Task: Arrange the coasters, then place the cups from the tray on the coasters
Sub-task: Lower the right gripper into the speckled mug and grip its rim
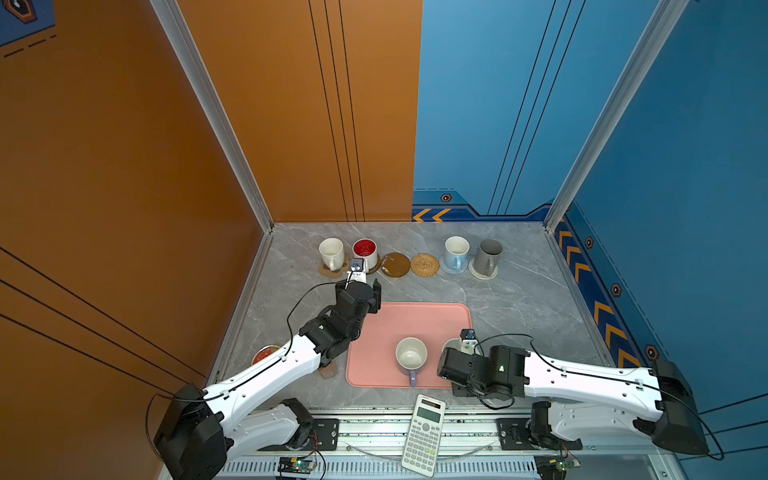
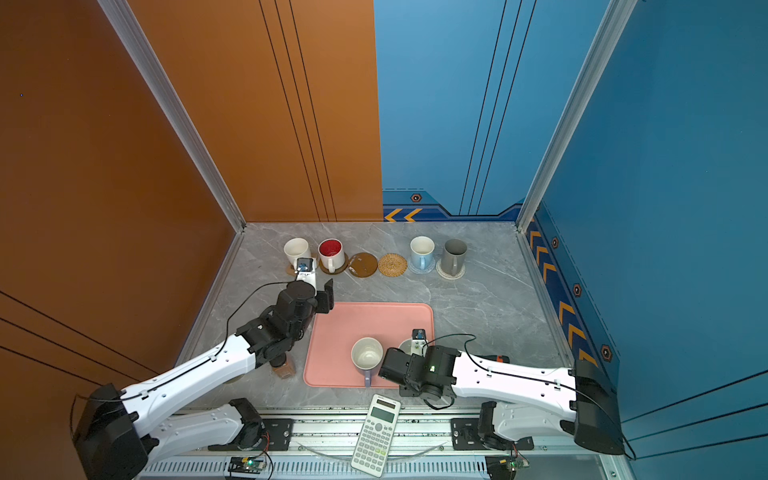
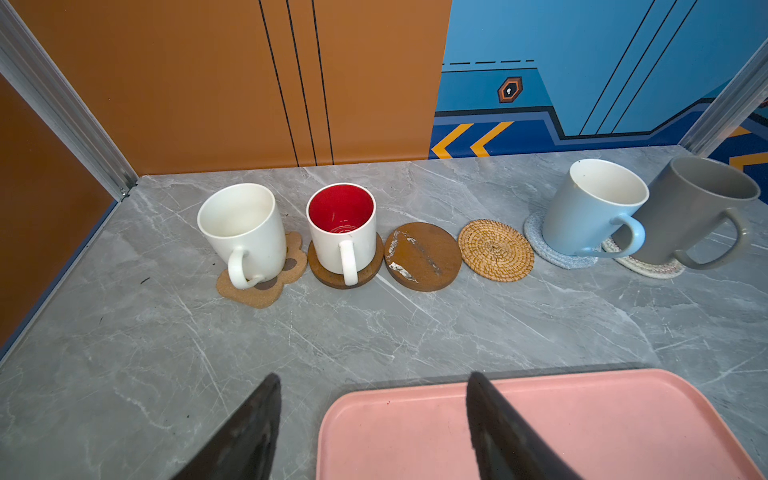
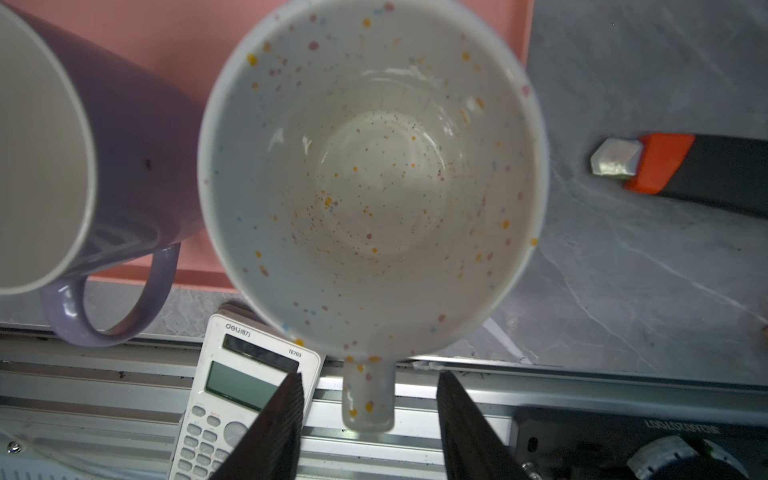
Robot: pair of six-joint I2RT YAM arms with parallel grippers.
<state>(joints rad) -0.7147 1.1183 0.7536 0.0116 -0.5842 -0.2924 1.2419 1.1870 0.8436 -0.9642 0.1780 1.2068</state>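
Cream speckled mug [image 4: 370,174] upright on pink tray [image 4: 166,41], by right edge, just beside lavender mug [image 4: 137,137]. Right gripper [image 4: 370,374] spread, straddling handle [image 4: 368,399], gaps on 2 sides, nothing gripped. Left gripper [image 3: 374,375] spread, empty. Risks: off-centre pinch, glazed handle slipping, swing into lavender mug.

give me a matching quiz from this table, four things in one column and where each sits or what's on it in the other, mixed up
Things
1. white mug with red inside
2. light blue mug
3. lavender mug
4. woven rattan round coaster

Places or states
a. standing on the pink tray
b. bare, no mug on it
c. standing on a brown disc coaster
d. standing on the grey-blue knitted round coaster

Pairs: 1-c, 2-d, 3-a, 4-b
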